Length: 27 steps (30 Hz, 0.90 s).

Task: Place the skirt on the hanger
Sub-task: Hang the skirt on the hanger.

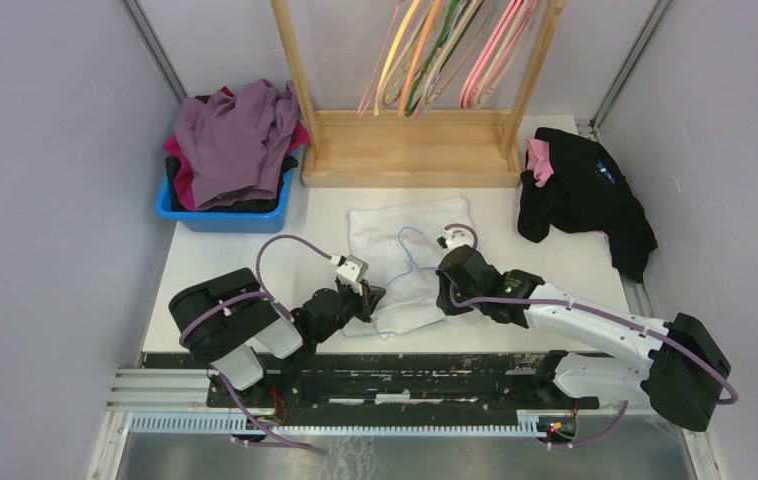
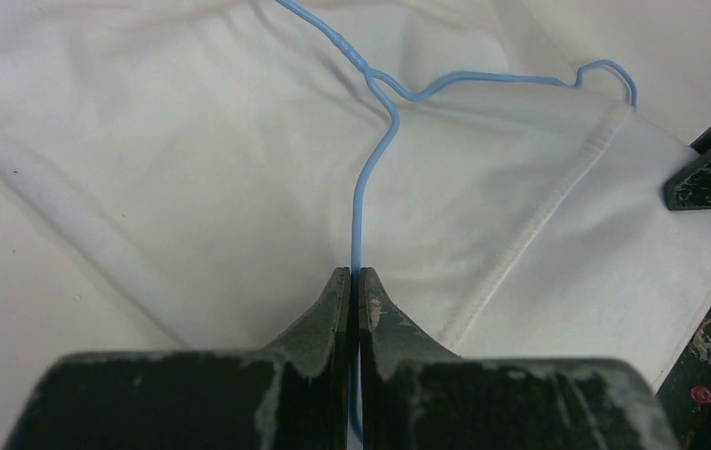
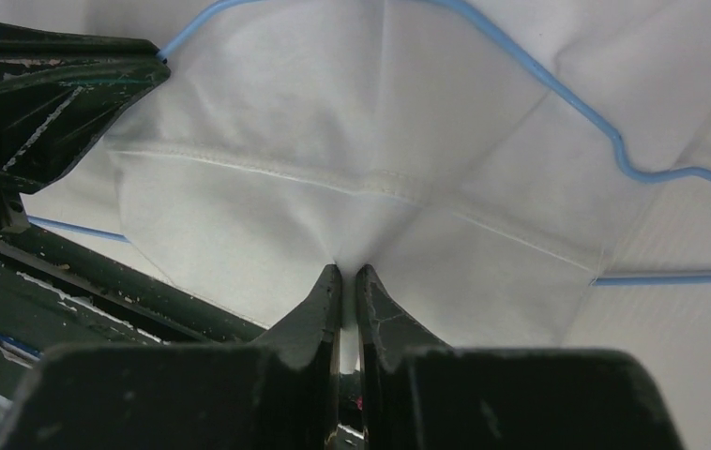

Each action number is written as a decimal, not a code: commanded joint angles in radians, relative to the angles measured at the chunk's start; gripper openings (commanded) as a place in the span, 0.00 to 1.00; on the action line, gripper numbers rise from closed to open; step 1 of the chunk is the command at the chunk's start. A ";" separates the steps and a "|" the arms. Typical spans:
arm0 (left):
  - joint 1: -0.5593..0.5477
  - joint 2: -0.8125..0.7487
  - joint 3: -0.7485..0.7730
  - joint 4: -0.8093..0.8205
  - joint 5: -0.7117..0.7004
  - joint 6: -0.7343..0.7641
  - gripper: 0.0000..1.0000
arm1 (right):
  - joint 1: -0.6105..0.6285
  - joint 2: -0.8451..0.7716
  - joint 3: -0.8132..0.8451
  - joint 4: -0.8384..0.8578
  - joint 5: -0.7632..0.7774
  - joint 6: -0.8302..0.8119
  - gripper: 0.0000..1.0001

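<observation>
— How does the skirt [image 1: 405, 220] lie?

— It is spread flat in the middle of the table [image 1: 245, 250]. Its long axis runs near to far, with one end toward the wooden rack [image 1: 410, 150] and the other close to the table's near edge. The blue wire hanger [image 2: 355, 216] lies on top of it, hook pointing far.

— And the grippers?

— The left gripper [image 2: 354, 277] is clenched on the hanger's wire at the skirt's near left. The right gripper [image 3: 349, 274] is pinched onto a fold of the skirt's cloth at the near right. The two sit close together.

— Any room to move?

— Table surface shows to the left and right of the skirt. A blue bin [image 1: 220, 215] of clothes stands far left and a black garment [image 1: 580, 195] lies far right, both apart from the skirt.
</observation>
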 commanded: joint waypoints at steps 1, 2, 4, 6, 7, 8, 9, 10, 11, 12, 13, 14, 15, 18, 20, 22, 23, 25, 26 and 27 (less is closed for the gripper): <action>-0.005 -0.018 0.019 0.033 -0.074 0.069 0.04 | 0.004 -0.044 0.060 -0.040 0.016 -0.020 0.07; -0.005 -0.023 0.020 0.024 -0.076 0.073 0.04 | 0.003 -0.047 0.064 -0.044 0.020 -0.020 0.07; -0.006 -0.026 0.020 0.016 -0.080 0.075 0.04 | 0.002 -0.056 0.072 -0.051 0.027 -0.022 0.06; -0.009 -0.027 0.019 0.016 -0.095 0.079 0.04 | -0.001 -0.064 0.083 -0.060 0.028 -0.022 0.05; -0.011 -0.026 0.020 0.013 -0.103 0.084 0.04 | -0.001 -0.069 0.088 -0.066 0.028 -0.024 0.04; -0.013 -0.026 0.022 0.009 -0.114 0.086 0.04 | -0.002 -0.075 0.093 -0.075 0.027 -0.025 0.03; -0.012 -0.027 0.022 0.006 -0.125 0.089 0.04 | -0.004 -0.081 0.097 -0.083 0.031 -0.027 0.03; -0.012 -0.024 0.023 0.006 -0.137 0.091 0.04 | -0.006 -0.089 0.099 -0.090 0.033 -0.029 0.02; -0.013 -0.023 0.025 0.006 -0.150 0.095 0.04 | -0.010 -0.096 0.101 -0.098 0.030 -0.032 0.01; -0.012 -0.021 0.029 0.005 -0.159 0.101 0.04 | -0.015 -0.101 0.107 -0.107 0.029 -0.035 0.01; -0.012 -0.020 0.035 0.000 -0.169 0.107 0.04 | -0.020 -0.105 0.110 -0.113 0.025 -0.037 0.01; -0.013 -0.018 0.041 -0.006 -0.183 0.115 0.03 | -0.026 -0.110 0.116 -0.120 0.020 -0.040 0.01; -0.013 -0.016 0.047 -0.011 -0.194 0.120 0.03 | -0.033 -0.114 0.120 -0.124 0.013 -0.044 0.01; -0.013 -0.012 0.065 -0.021 -0.215 0.135 0.03 | -0.048 -0.115 0.134 -0.140 -0.003 -0.053 0.01; -0.014 -0.013 0.068 -0.023 -0.244 0.143 0.03 | -0.053 -0.114 0.139 -0.155 -0.003 -0.058 0.01; -0.013 -0.014 0.067 -0.024 -0.270 0.159 0.03 | -0.059 -0.121 0.132 -0.162 0.000 -0.061 0.01; -0.012 -0.019 0.067 -0.026 -0.282 0.169 0.03 | -0.065 -0.123 0.127 -0.168 0.005 -0.064 0.01; -0.013 -0.030 0.072 -0.045 -0.298 0.183 0.03 | -0.081 -0.115 0.117 -0.178 0.026 -0.065 0.01; -0.012 -0.036 0.075 -0.055 -0.299 0.187 0.03 | -0.089 -0.106 0.111 -0.178 0.034 -0.067 0.01; -0.012 -0.040 0.076 -0.060 -0.297 0.187 0.03 | -0.099 -0.094 0.103 -0.176 0.043 -0.068 0.01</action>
